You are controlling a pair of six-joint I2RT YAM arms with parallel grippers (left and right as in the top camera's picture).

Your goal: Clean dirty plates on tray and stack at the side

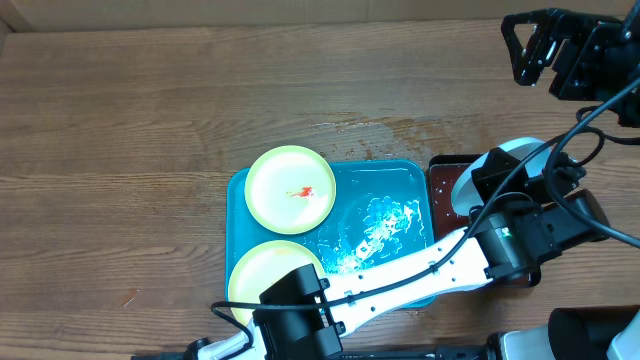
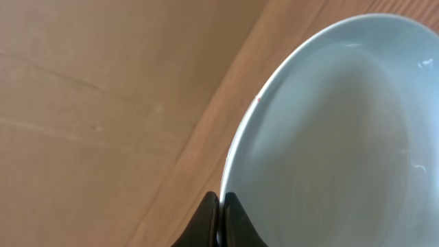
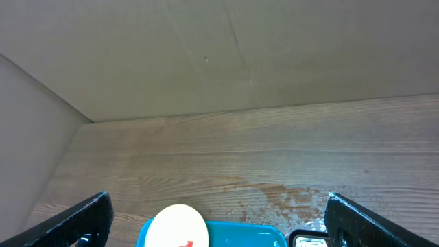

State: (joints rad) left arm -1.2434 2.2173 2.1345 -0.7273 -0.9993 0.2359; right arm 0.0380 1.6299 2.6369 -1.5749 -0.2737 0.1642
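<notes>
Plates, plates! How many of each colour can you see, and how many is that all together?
Yellow-green plates: 2
Pale blue plate, pinched at its rim by the left hand: 1
Total: 3 plates

White left arm link (image 1: 420, 270) between bulky black joint housings (image 1: 295, 300); matte black angular end effector fingers (image 3: 75, 219)
</notes>
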